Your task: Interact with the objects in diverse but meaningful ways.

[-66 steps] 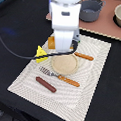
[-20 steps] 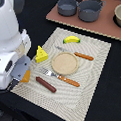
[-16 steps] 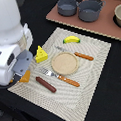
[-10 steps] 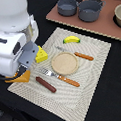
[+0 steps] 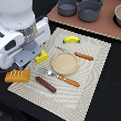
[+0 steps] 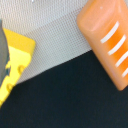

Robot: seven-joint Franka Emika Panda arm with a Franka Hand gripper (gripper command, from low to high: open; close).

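Note:
The orange-brown bun (image 5: pixel 18 76) with white stripes lies at the near left corner of the striped mat (image 5: pixel 90 82). The yellow cheese wedge (image 5: pixel 42 57) sits just behind it. My gripper (image 5: pixel 26 58) hangs low between the two, its grey hand partly covering the cheese; its fingertips are not distinguishable. The wrist view shows the bun (image 6: pixel 106 37) and the cheese (image 6: pixel 14 62) apart, with dark table between them. The banana (image 5: pixel 71 40) lies at the mat's far edge. The sausage (image 5: pixel 45 84) is near the front.
A tan plate (image 5: pixel 64 63) sits mid-mat, with an orange-handled fork (image 5: pixel 61 78) in front of it and a knife (image 5: pixel 76 54) behind. Two grey pots (image 5: pixel 67 6) (image 5: pixel 90 10) and a bowl (image 5: pixel 120 16) stand on the brown board at the back.
From above the plate, the arm swung to the exterior view's left. Over the last second it edged back toward the mat. The bun now shows at the mat's corner.

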